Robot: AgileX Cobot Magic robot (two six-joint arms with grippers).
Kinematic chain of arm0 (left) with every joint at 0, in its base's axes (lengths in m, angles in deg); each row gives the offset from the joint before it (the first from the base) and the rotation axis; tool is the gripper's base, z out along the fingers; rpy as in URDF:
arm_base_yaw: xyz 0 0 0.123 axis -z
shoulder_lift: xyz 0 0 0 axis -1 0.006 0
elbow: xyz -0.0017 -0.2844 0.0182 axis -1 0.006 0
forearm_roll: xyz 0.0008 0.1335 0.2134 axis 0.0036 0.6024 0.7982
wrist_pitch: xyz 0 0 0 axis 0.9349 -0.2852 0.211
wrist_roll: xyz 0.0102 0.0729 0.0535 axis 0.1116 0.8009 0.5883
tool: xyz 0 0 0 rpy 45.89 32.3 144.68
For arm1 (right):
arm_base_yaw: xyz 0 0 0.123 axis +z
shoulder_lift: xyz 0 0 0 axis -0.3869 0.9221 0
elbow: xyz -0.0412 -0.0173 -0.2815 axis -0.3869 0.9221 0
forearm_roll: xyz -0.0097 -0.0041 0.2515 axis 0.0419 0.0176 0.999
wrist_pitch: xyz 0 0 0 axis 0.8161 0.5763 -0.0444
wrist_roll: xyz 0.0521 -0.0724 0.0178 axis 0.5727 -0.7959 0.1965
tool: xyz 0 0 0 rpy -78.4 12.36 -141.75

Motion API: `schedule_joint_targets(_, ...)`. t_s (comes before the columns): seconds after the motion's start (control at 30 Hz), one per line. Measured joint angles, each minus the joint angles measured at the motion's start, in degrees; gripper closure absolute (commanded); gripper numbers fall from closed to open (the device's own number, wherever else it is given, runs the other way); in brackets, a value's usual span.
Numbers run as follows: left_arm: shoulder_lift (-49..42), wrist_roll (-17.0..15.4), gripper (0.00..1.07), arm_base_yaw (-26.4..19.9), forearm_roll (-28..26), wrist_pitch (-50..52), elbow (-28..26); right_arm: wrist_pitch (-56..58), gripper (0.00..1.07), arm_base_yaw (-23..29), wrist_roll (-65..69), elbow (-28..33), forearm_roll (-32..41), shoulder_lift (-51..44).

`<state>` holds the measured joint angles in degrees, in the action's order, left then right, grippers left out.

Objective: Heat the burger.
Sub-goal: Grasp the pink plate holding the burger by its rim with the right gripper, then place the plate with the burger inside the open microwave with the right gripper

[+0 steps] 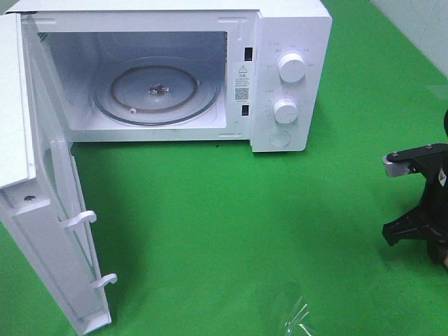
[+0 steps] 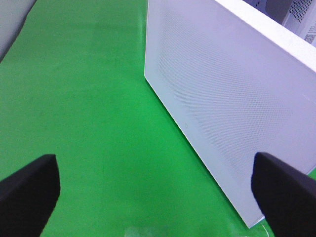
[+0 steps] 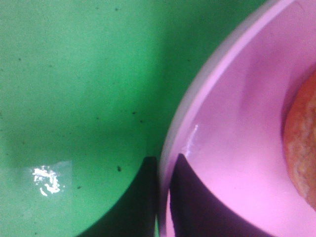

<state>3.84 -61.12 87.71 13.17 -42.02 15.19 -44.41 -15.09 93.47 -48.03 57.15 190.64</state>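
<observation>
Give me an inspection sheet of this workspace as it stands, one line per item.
Surface: green cloth, smooth.
Job's things: burger on pink plate; microwave with only its turntable inside, door wide open.
Clutter: clear plastic scrap at the near edge.
Grippers: left gripper open near the door; right gripper shut on the plate's rim.
Cables: nothing seen.
Surroundings: pale area past the cloth, unclear.

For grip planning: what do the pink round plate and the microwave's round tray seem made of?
The pink round plate: glossy plastic or glazed ceramic, judging by the bright highlight near its rim. The round clear tray in the white microwave: probably glass, since its hub shows through.
</observation>
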Motion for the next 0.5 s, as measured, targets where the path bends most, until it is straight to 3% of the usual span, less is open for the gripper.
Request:
schedule_joint_targets(0.37,0.0,0.0,0.09,0.0,0.0,0.0,0.0,2.3,1.07,0.2,4.4,0.1,-3.6,-2.8)
schedule_joint_targets(0.5,0.0,0.0,0.09,0.0,0.0,0.0,0.0,4.1,1.07,2.5,7.3,0.2,-5.7,-4.1)
